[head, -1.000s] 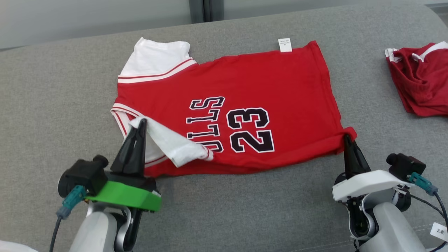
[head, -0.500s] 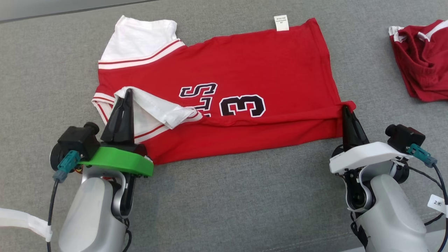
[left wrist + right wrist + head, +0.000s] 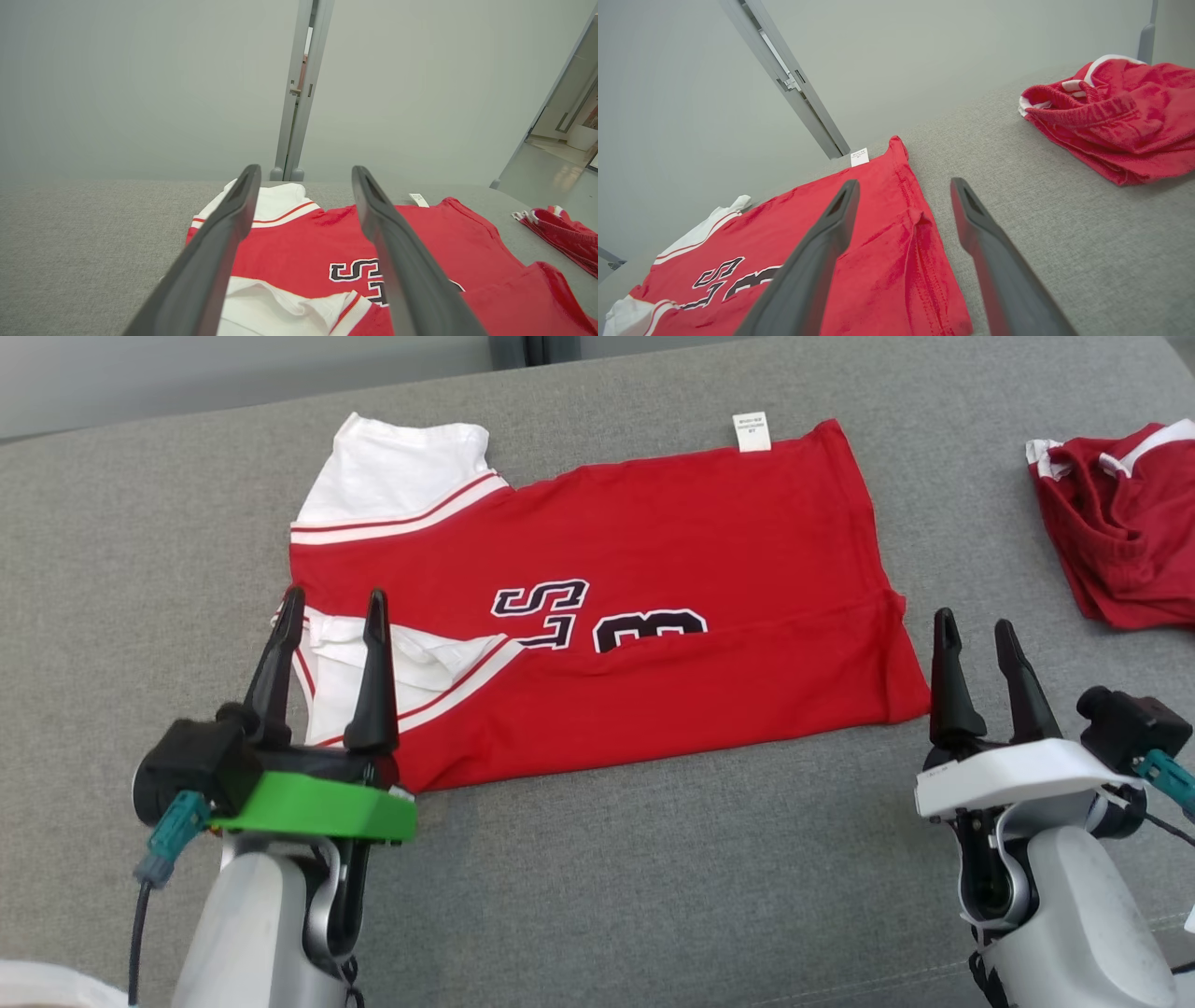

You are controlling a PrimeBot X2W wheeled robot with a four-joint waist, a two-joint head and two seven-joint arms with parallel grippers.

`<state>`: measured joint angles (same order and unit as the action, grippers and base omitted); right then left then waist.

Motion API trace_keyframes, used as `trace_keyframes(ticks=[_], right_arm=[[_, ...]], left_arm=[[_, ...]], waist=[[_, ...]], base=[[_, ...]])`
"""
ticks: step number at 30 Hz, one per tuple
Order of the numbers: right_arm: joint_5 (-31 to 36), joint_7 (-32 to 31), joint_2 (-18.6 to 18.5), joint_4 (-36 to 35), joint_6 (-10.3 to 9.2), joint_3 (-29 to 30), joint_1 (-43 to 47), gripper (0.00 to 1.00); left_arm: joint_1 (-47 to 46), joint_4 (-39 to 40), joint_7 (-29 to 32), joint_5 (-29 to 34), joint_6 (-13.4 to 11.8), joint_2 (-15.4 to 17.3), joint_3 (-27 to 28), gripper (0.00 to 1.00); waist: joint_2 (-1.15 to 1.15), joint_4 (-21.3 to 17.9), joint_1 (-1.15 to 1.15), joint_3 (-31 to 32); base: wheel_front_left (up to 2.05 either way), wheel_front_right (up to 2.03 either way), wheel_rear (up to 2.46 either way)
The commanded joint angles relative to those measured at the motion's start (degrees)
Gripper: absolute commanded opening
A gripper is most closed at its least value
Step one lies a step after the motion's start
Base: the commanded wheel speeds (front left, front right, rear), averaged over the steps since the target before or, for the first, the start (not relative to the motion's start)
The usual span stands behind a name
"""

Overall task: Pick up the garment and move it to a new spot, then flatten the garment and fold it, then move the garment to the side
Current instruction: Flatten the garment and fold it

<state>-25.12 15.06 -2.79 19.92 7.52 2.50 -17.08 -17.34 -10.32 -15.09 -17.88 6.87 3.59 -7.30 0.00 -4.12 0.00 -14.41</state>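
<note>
Jersey: the red jersey [image 3: 653,551] lies flat in the middle of the grey fabric surface [image 3: 653,896], and its near edge is folded up over the black lettering, so only an "S" and parts of an "L" and a "3" peek out.
Far sleeve: the white sleeve [image 3: 401,476] is spread out at the jersey's far left corner, red stripes along its seam.
Near sleeve: the other white sleeve [image 3: 411,663] is tucked in on top of the red cloth at the left end.
Label: a small white tag [image 3: 752,431] sticks out past the far edge.
Left gripper: the left gripper [image 3: 335,597] has its fingers well apart, poised over that tucked sleeve, with nothing pinched between them; the left wrist view looks straight down the spread fingers onto white and red cloth.
Right gripper: the right gripper [image 3: 974,622] is spread wide too and grips nothing, sitting just beside the jersey's right edge.
Off to the right: a second red garment [image 3: 1120,523] with white trim sits crumpled, well apart from the jersey.
</note>
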Motion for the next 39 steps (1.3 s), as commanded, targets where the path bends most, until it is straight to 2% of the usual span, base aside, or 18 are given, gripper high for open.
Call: trace_keyframes(ticks=[1,6,13,22,28,29,30,36,38,39], right_arm=[[0.84,0.15,-0.19,-0.60,-0.07,0.38,1.53,1.00],[1.91,0.15,-0.18,-1.71,-0.07,1.39,4.71,1.00],[3.19,0.14,-0.18,-0.94,-0.07,1.84,6.88,1.00],[4.09,0.15,-0.21,0.17,-0.07,0.61,5.73,1.00],[4.52,0.10,-0.19,1.48,-0.07,0.33,4.97,1.00],[4.73,0.00,-0.18,1.85,-0.07,0.34,4.88,1.00],[4.80,-0.23,-0.18,2.21,-0.07,0.42,4.76,1.00],[6.08,-4.00,-0.16,5.42,-0.07,0.80,3.83,1.00],[6.62,-5.37,-0.20,6.38,-0.07,1.09,3.41,1.00],[6.79,-5.93,-0.20,6.87,-0.07,1.27,3.19,1.00]], left_arm=[[2.26,0.61,-0.04,-0.26,0.21,0.44,0.46,1.00],[8.98,1.39,0.61,-1.51,0.20,2.51,2.17,1.00],[15.79,0.00,9.98,-4.95,-0.88,3.78,2.82,1.00],[12.28,-7.66,20.83,-9.98,-4.01,2.25,3.66,1.00],[9.01,-11.30,23.12,-13.24,-4.45,1.64,5.04,1.00],[8.75,-11.82,23.54,-13.44,-4.59,1.71,5.07,0.72],[8.62,-12.26,23.93,-13.71,-4.62,1.78,5.05,0.52],[8.83,-13.23,24.94,-14.80,-3.77,1.77,4.63,0.11],[9.08,-12.34,24.40,-14.89,-3.73,1.76,4.53,0.00],[9.22,-11.77,23.99,-14.77,-3.69,1.81,4.50,0.00]], waist=[[0.00,0.36,0.00,1.55],[0.00,0.64,0.00,4.03],[0.00,1.20,0.00,6.08],[0.00,0.43,0.00,4.78],[0.00,-0.86,0.00,3.18],[0.00,-1.05,0.00,2.94],[0.00,-1.19,0.00,2.74],[0.00,-1.16,0.00,2.32],[0.00,-0.89,0.00,2.38],[0.00,-0.69,0.00,2.44]], base=[[0.00,0.00,0.00],[0.00,0.00,0.00],[0.00,0.00,0.00],[0.00,0.00,0.00],[0.00,0.00,0.00],[0.00,0.00,0.00],[0.00,0.00,0.00],[0.00,0.00,0.00],[0.00,0.00,0.00],[0.00,0.00,0.00]])
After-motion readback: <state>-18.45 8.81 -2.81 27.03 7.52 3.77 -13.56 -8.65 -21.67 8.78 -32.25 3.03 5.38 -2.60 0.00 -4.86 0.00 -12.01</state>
